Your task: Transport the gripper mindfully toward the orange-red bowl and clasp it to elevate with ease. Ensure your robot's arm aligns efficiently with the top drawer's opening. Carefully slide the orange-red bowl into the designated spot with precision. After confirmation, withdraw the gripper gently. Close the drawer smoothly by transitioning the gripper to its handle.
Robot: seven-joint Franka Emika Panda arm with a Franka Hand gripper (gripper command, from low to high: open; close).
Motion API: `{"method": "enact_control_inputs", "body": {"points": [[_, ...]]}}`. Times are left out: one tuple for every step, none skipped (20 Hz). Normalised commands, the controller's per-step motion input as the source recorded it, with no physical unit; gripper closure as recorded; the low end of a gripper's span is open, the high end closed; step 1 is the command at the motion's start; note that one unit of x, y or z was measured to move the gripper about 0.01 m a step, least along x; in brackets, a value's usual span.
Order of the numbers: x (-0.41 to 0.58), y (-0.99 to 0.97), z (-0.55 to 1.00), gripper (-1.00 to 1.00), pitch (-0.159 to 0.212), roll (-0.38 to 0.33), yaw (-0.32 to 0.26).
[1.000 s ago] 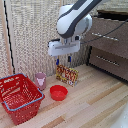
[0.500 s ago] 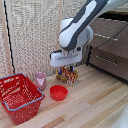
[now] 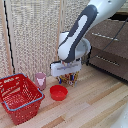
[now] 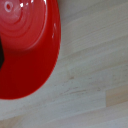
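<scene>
- The robot's arm (image 3: 82, 30) comes in from the upper part of the exterior view's right and bends down over the wooden tabletop (image 3: 95, 107); only one arm is present, so the reach falls to it alone.
- The top drawer (image 3: 106, 36) sits well apart at the exterior view's right, its handle (image 3: 103, 36) a slim silver bar; the drawer looks shut from here, though the picture is too soft to be sure.
- The red mesh basket (image 3: 19, 96) stands at the exterior view's left, and a small pink cup (image 3: 40, 79) is just beside it — neither is the target.
- The end effector (image 3: 68, 76) hangs low under the white head, in front of a cluster of colourful items (image 3: 66, 78) that I cannot identify.
- Its fingers are spread wide; they blur into that clutter, and the wrist view shows only a dark sliver at the frame's edge.
- The orange-red bowl (image 3: 58, 92) rests upright on the tabletop, between basket and end effector, empty and untouched.
- The deciding relation — the bowl lies just below the end effector, offset toward the exterior view's left and nearer the camera.
- In the wrist view the bowl (image 4: 25, 45) fills one corner and is cut off by the frame, so I judge the head is not yet centred over the rim.
- Being round, the bowl has no long axis; any part of the rim should serve for the pinch.
</scene>
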Motion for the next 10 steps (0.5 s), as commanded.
{"method": "enact_control_inputs", "body": {"points": [[-0.089,0.0,-0.43,-1.0,0.0,-0.068,0.013],[-0.089,0.0,-0.43,-1.0,0.0,-0.07,0.011],[-0.089,0.0,-0.43,-1.0,0.0,-0.065,0.017],[-0.066,0.0,-0.46,-1.0,-0.006,-0.056,0.025],[-0.071,0.0,-0.45,-1.0,-0.011,-0.043,0.034],[-0.057,0.0,-0.46,-1.0,-0.024,-0.028,0.048],[-0.051,0.0,-0.45,-1.0,-0.028,-0.03,0.06],[-0.029,0.0,-0.44,-1.0,-0.035,-0.017,0.078],[-0.006,0.0,-0.42,-1.0,-0.019,-0.008,0.088],[-0.006,0.0,-0.34,-1.0,0.0,0.0,0.092]]}}
